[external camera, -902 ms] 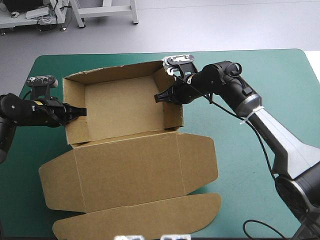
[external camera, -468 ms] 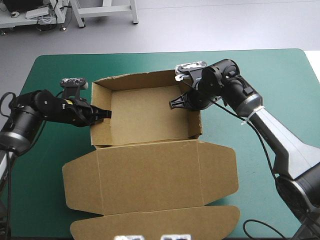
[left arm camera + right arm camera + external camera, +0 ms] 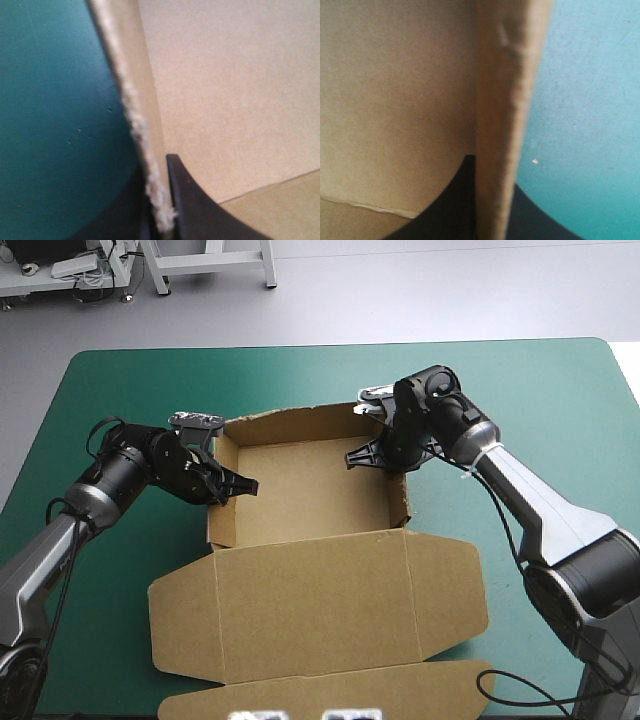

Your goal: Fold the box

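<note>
A brown box (image 3: 320, 490) is held over the middle of a table with a teal-green cover (image 3: 120, 380), seen from above. Nearest the robot, its rounded tuck flap (image 3: 330, 690) runs off the near edge of the view, so its full outline is cut off; just beyond it the lid (image 3: 310, 605) lies flat and open, with a side flap at each end; beyond the lid the tray (image 3: 300, 427) stands with its walls raised, open at the top.

The left gripper (image 3: 245, 485) reaches in from the left and pinches the tray's left wall; the right gripper (image 3: 355, 457) takes the right wall toward its far end. From above, the black fingers overlap the board, and how tightly they grip is hard to judge.

The wrist views settle it. The left one shows a frayed board edge (image 3: 150, 200) clamped between two all but closed fingers (image 3: 192, 210), with cover on the outer side and the tray's inside on the other. The right one shows the wall's edge (image 3: 495, 150) held likewise, one finger (image 3: 455, 200) inside the tray. The flaps show only from above. Beyond the tray the cover stretches to the table's far edge.
</note>
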Controlling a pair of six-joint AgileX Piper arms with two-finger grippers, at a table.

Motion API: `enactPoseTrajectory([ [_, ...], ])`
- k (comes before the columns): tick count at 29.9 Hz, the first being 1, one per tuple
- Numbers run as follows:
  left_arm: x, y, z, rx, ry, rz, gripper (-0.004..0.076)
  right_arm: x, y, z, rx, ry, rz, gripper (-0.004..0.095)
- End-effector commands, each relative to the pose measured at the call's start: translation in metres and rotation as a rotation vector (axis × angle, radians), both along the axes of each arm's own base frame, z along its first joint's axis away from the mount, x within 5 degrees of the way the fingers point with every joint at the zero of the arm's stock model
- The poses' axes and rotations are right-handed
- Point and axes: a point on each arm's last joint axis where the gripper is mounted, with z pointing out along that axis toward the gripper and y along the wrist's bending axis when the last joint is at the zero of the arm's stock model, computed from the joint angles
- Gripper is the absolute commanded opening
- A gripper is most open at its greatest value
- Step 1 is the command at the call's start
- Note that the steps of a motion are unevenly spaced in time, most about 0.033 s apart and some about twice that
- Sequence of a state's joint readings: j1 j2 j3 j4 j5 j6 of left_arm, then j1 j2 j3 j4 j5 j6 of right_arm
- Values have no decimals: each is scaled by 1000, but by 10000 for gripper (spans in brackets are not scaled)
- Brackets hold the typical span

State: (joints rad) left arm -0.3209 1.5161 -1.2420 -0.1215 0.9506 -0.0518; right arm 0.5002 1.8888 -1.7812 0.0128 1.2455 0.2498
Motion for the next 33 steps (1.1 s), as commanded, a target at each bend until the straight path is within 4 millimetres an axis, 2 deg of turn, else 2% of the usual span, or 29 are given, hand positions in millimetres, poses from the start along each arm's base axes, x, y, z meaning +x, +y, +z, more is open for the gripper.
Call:
enactPoseTrajectory([
  [1,4,-7,17,-61,-96,5,-9,-1,8,11,75,-37,14,-17],
  [16,31,-15,-34,-27,46,99,-9,19,26,-30,150,28,1,-18],
  [22,36,-16,-39,-17,48,88,-9,20,25,-30,126,8,29,-18],
  [28,35,-16,-39,-7,48,70,-7,22,16,-32,8,-18,64,-15],
  [31,34,-16,-39,1,59,52,27,21,9,-32,-78,-9,96,43],
  [33,33,-17,-39,7,61,0,75,20,4,-33,-128,4,89,147],
])
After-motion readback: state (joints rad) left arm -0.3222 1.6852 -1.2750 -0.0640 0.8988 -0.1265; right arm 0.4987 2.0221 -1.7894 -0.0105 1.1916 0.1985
